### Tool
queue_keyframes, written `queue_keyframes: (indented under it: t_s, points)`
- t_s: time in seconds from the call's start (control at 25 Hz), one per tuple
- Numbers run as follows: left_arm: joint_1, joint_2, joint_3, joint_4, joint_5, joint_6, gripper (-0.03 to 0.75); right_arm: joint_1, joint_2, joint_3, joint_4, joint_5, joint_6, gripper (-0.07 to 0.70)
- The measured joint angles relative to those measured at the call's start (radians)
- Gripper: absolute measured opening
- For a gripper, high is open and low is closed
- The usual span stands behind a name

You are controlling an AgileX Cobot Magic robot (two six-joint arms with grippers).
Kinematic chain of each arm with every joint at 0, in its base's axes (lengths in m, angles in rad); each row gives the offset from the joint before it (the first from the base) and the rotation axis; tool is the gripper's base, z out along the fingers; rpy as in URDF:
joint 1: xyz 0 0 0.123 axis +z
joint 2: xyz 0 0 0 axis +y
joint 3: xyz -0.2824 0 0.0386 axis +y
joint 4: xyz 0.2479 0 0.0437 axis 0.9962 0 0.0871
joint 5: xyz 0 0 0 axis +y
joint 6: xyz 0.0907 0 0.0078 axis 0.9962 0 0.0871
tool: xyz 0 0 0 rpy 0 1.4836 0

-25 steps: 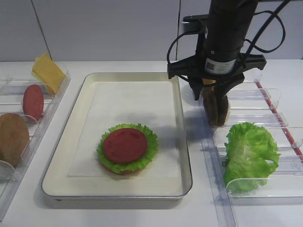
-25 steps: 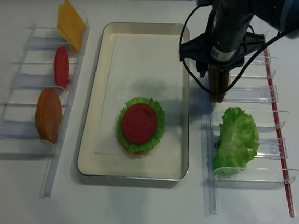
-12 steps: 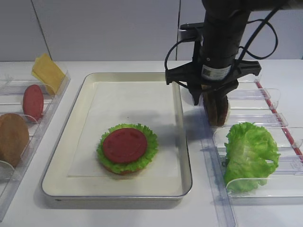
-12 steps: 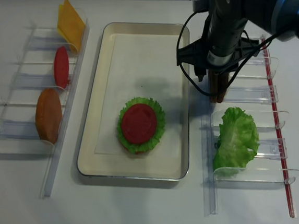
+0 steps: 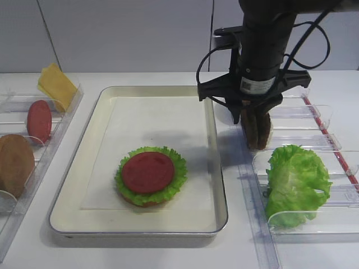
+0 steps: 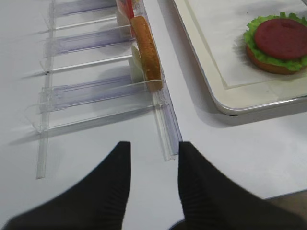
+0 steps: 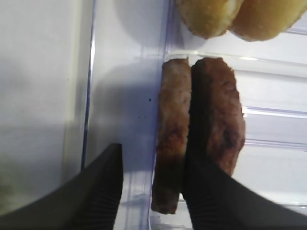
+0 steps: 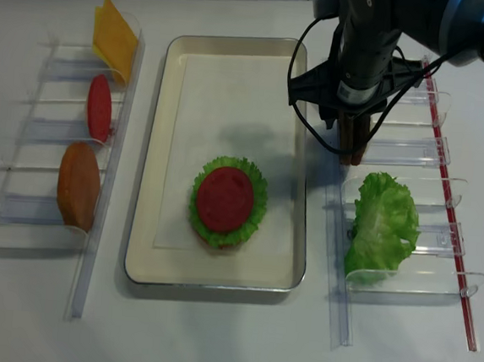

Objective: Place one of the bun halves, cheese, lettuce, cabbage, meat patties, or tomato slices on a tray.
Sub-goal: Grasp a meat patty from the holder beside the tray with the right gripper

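Two dark-brown meat patties (image 5: 258,128) stand on edge in the right clear rack. My right gripper (image 7: 152,160) reaches down over them, open. Its left finger (image 7: 98,194) is apart from the nearer patty (image 7: 171,139), and its right finger (image 7: 211,196) sits between that patty and the other one (image 7: 219,115). The tray (image 5: 216,147) holds a bun half topped with lettuce and a tomato slice (image 5: 148,171). My left gripper (image 6: 151,148) hangs open over bare table by the left rack, holding nothing.
The left rack (image 5: 66,115) holds cheese (image 5: 56,84), a tomato slice (image 5: 39,120) and a bun half (image 5: 14,162). A lettuce leaf (image 5: 294,182) fills the right rack's near slot. Two bun halves (image 7: 211,14) lie beyond the patties.
The right gripper's jaws have narrowed around the nearer patty and the gripper has settled slightly lower. Nothing on the tray or racks has moved.
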Motion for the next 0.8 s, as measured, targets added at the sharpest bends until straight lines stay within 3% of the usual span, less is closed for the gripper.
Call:
queue_keyframes:
  t_s: [0.32,0.6,0.8]
  points:
    - [0.0,0.0,0.0,0.0,0.0,0.0,0.224,0.0,0.023,0.0,-0.002,0.0,0.0,0.298]
    - [0.0,0.0,0.0,0.0,0.0,0.0,0.224,0.0,0.023,0.0,-0.021,0.009,0.0,0.145]
    - [0.0,0.0,0.0,0.0,0.0,0.0,0.224,0.0,0.023,0.0,-0.027,0.017,0.002,0.139]
